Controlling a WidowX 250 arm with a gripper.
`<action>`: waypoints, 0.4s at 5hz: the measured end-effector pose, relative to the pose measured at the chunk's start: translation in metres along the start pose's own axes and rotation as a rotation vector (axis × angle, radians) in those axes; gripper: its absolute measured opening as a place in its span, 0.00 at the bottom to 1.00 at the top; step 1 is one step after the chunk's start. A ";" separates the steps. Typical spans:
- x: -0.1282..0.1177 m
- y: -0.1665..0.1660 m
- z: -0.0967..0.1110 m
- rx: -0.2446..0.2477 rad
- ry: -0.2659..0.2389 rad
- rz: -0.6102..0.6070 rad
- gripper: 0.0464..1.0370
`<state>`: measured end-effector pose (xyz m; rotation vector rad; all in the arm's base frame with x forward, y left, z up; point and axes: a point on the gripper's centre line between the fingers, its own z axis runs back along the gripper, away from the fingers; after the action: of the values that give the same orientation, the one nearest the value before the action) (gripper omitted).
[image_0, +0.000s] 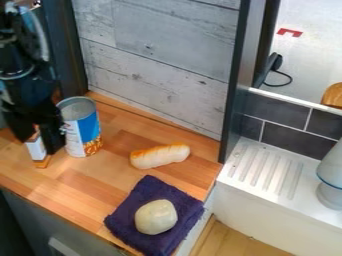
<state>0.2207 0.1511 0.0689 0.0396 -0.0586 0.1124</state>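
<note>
At the far left, the black arm enters from the upper left, and its hand (41, 141) points down over the left part of the wooden worktop (80, 182). A small white-and-orange box (36, 148) is located at the hand, partly covered by it. Whether the hand is clamped on the box cannot be told; nor can it be determined whether the box's lower end bears on the worktop.

Just beside the hand, to its right, an open-topped can (82, 130) stands upright, blue and white with orange print near its base. Behind it rises a wall of grey planks (157, 60).

Right of the can, and apart from it, a pale elongated roll (160, 156) with an orange-brown upper side lies on its long side. Nearer the front edge, a dark purple cloth (133, 210) is spread at an angle, its surface rumpled. A pale, rounded item (155, 217) rests on the cloth, near its middle.

Further right, a dark upright post (235, 82) adjoins the planks. Beyond it are dark grey tiles (287, 142) and a white ribbed drainboard (262, 172). A pale vessel (331, 175) with a blue line stands on the drainboard at the right edge. Above the tiles, a black cable (287, 76) and a rounded orange-brown item (333, 95) are noted.
</note>
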 end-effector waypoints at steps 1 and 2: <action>0.003 0.029 -0.002 0.040 0.013 0.069 0.96; 0.006 0.043 -0.001 0.080 0.041 0.120 0.96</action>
<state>0.2214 0.1944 0.0694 0.1134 -0.0158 0.2355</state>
